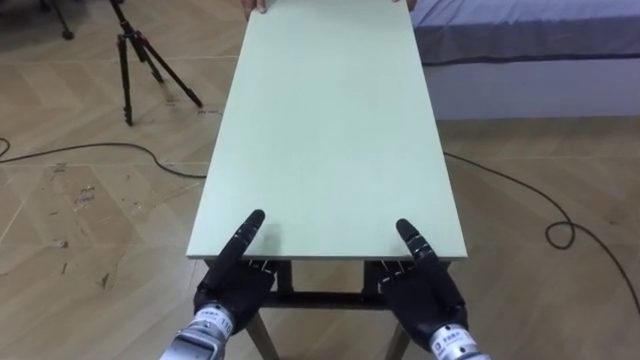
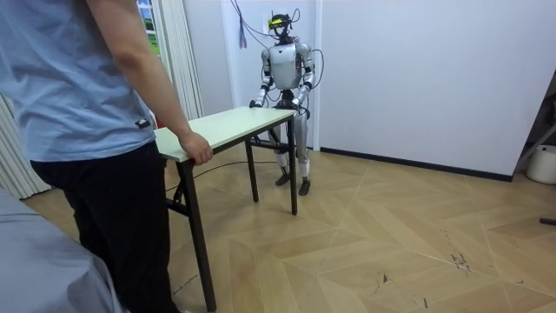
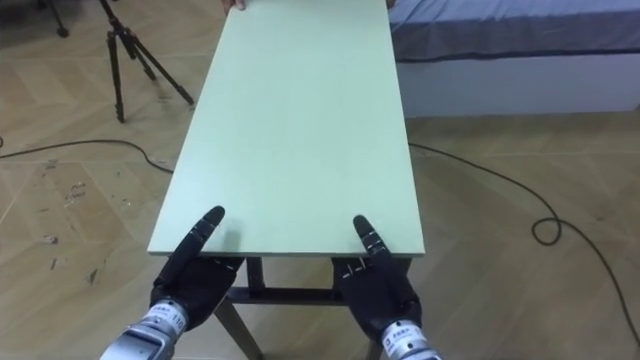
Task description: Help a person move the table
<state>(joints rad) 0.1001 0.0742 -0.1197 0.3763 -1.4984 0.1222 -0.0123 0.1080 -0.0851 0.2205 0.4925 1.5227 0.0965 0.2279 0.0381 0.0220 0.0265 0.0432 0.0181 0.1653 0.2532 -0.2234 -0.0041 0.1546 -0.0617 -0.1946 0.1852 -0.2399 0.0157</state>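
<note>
At 6 o'clock, the near edge of the table point(image 1: 330, 130) is pinched by the left hand point(image 1: 232, 287) and right hand point(image 1: 425, 292), thumbs above, fingers beneath; its long axis runs to 12 o'clock.

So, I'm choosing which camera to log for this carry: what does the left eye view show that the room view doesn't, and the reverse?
Left eye view: the left robot hand and right robot hand up close, each thumb flat on the table top with fingers under its near edge. It also takes in a tripod and a bed.
Room view: the person standing with one hand gripping the other end, the table legs down to the floor, and the robot upright at its end.
Both: the pale green table, with the robot hands at one end.
</note>
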